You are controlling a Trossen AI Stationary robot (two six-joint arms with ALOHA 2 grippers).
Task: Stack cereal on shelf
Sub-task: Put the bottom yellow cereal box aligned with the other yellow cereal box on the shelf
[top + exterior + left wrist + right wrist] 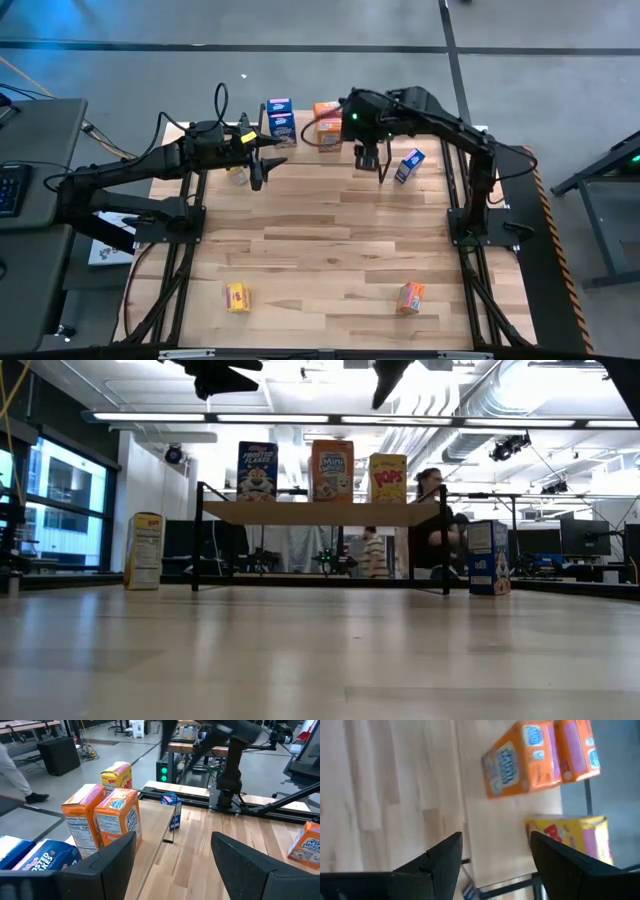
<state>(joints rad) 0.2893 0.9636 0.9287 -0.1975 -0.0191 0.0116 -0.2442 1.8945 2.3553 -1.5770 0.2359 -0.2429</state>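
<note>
Shelf (pixel 320 513) stands at the counter's (pixel 330 250) far edge, five cereal boxes on top (pixel 331 470). One box stands on the counter left of the shelf (pixel 145 551), another right of it (pixel 488 557). Two more boxes sit near the counter's front edge, well apart (pixel 237 297) (pixel 411 296).

"FROSTED FLAKES" is read on a blue box (pixel 257 471) at the shelf's (pixel 320 513) left end | "Mini Wheats" on an orange box (pixel 332 470) mid-shelf | "POPS" on the yellow box (pixel 388 478) at its right end
</note>
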